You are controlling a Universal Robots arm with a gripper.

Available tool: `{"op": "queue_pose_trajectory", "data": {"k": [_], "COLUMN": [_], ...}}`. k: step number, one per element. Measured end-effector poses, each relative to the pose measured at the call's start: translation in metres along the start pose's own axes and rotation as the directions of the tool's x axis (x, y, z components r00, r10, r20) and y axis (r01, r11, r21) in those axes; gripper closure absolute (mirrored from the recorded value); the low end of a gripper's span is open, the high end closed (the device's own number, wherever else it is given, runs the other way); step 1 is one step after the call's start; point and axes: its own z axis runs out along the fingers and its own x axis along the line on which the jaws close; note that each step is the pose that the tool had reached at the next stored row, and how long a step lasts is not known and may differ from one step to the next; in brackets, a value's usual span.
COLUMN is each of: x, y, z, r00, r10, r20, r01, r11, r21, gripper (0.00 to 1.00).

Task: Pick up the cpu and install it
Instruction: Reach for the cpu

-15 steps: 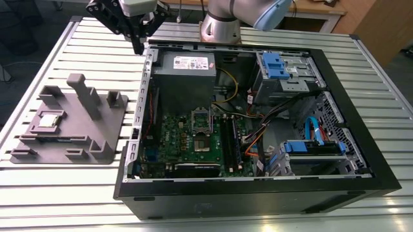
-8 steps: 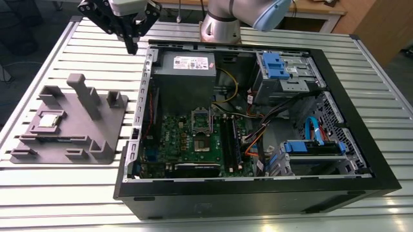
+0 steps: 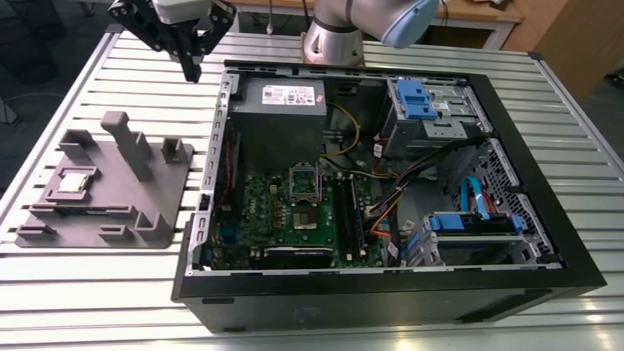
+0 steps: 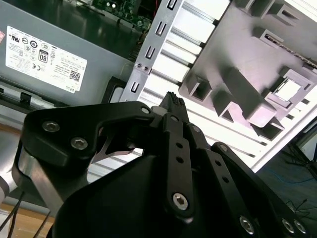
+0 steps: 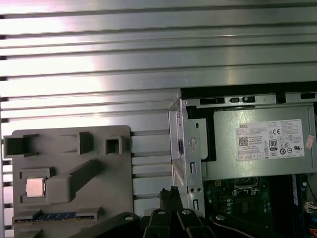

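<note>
On a silver table point(image 3: 88, 292) made of long metal strips, a big black computer box point(image 3: 390, 296) lying open with a grey power box point(image 3: 278, 110), a green board point(image 3: 268, 212), blue holders point(image 3: 411, 99) and coloured wires point(image 3: 405, 174) inside, and beside it on the exterior view's left a grey plastic block point(image 3: 171, 190) with tall posts.

On 1 slatted tabletop point(image 3: 98, 292) there are 1 grey fixture point(image 3: 166, 191), 1 cpu point(image 3: 76, 180) and 1 open computer case point(image 3: 390, 292). In the case: 1 power supply point(image 3: 278, 124), 1 motherboard point(image 3: 292, 212), 1 silver socket frame point(image 3: 305, 183) and 2 blue drive brackets point(image 3: 413, 99) point(image 3: 475, 223). 1 robot arm point(image 3: 337, 29) carries 1 hand point(image 3: 192, 73).
</note>
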Motion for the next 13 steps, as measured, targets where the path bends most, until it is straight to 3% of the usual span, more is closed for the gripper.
{"op": "queue_pose_trajectory", "data": {"k": [13], "x": [0.0219], "y": [-0.0017], "z": [0.0001], "r00": [1.0000], "r10": [0.000], "r20": [0.0000], "r01": [0.000], "r11": [1.0000], "r21": [-0.0001], "gripper": [0.89]}}
